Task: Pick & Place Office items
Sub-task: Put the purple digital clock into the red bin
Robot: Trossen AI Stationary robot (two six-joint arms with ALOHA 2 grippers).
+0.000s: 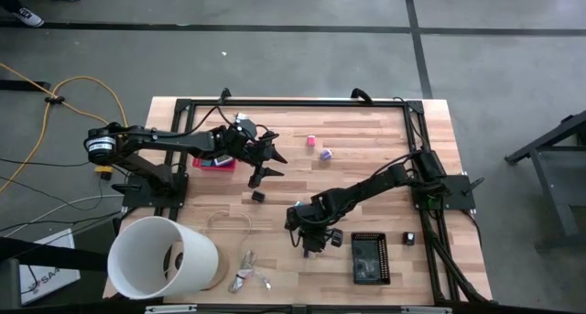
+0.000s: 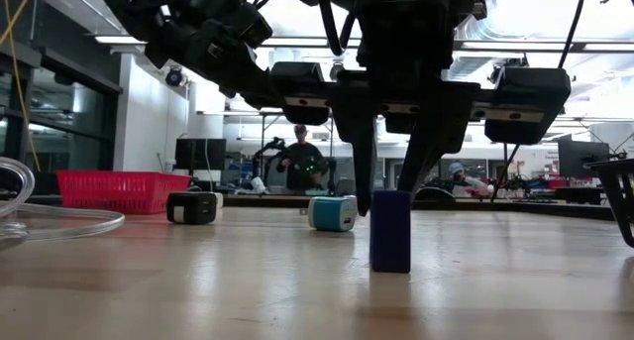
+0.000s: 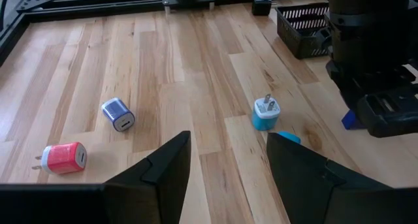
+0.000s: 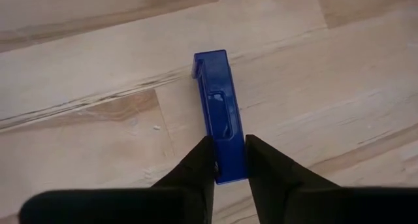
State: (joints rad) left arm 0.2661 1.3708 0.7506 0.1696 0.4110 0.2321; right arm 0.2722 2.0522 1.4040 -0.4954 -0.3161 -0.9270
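Between the right gripper [image 4: 228,160] jaws, clamped together, stands the blue block [image 4: 219,106] on the table [image 4: 98,87].

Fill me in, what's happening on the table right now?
The right gripper has its fingers pinched on a blue block that stands on the wooden table, near the black basket. The left gripper hangs open over the table's far middle, holding nothing. A teal plug adapter, a purple one and a pink one lie loose on the wood.
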